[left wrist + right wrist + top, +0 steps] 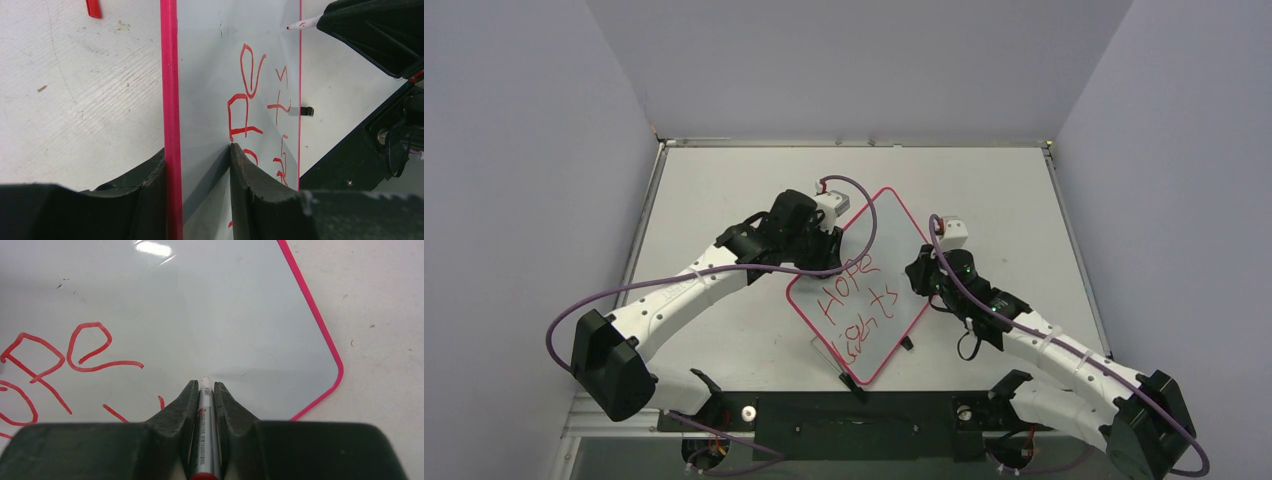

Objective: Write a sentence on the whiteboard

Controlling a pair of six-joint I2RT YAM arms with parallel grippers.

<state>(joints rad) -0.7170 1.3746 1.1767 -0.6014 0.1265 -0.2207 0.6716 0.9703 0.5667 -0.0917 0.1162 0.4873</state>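
The whiteboard point(879, 232) lies askew at mid-table, white with a thin pink rim. The sentence point(856, 300) runs across it in red scrawl, starting "HOPE"; its letters also show in the wrist views point(246, 95) point(47, 357). My left gripper point(828, 240) point(197, 148) is closed over the board's far-left edge: one finger sits outside and behind the rim, the other presses on the white face point(210, 70). My right gripper point(922, 270) point(205, 384) is shut on a grey marker point(204, 430). Its tip point(289, 27) is low over bare board point(225, 315) near the right rim.
A small black clip point(307, 111) point(907, 343) sits by the board's right edge, another point(854, 385) at its near corner. A red scrap point(93, 7) lies on the table left of the board. Grey walls close in on three sides. Purple cables loop off both arms.
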